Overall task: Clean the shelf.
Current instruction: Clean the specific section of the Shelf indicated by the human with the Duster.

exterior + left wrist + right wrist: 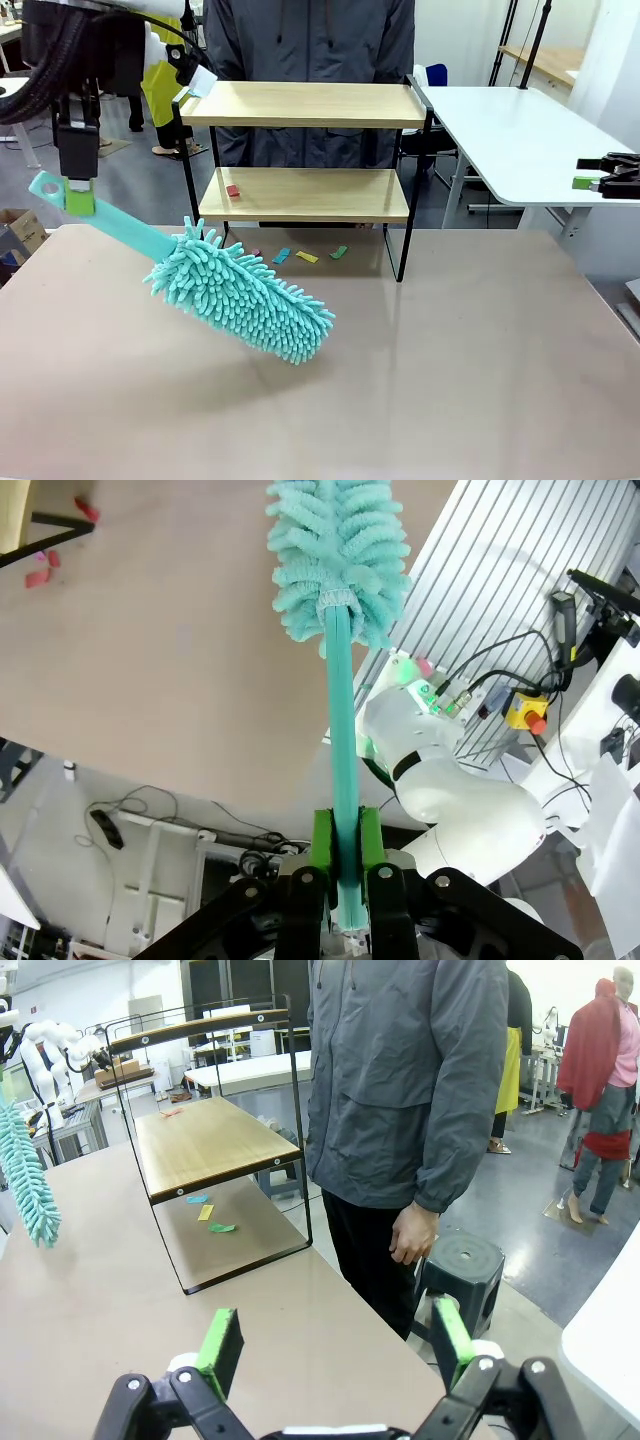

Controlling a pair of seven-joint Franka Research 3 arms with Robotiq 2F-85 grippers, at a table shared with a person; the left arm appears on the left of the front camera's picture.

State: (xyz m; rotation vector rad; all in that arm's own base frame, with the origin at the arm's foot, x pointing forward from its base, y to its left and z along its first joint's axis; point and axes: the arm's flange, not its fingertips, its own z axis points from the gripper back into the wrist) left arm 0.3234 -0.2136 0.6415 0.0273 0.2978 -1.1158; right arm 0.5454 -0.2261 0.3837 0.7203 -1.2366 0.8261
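— Where's the shelf [305, 105]?
— On the table [450, 380], directly in front of the person [310, 40]. Coloured scraps [307, 257] lie under it.
— And the grippers?
— Left of the shelf, the left gripper [78, 195] is clamped on the teal duster [245, 295] by its handle. Right of the shelf, the right gripper [335, 1345] stands spread wide, holding nothing.

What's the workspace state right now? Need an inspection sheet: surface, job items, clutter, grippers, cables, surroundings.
Surface: tan table, smooth, no spills seen.
Job's things: shelf upright at the far edge; teal duster tilted head-down low over the table, contact unclear.
Clutter: red scrap on the lower board; blue, yellow and green scraps on the table under the shelf.
Grippers: left gripper shut on the duster handle; right gripper open, empty.
Cables: black hose bundle on the left arm; loose cables below the table.
Surroundings: person standing behind the shelf; white table at right.
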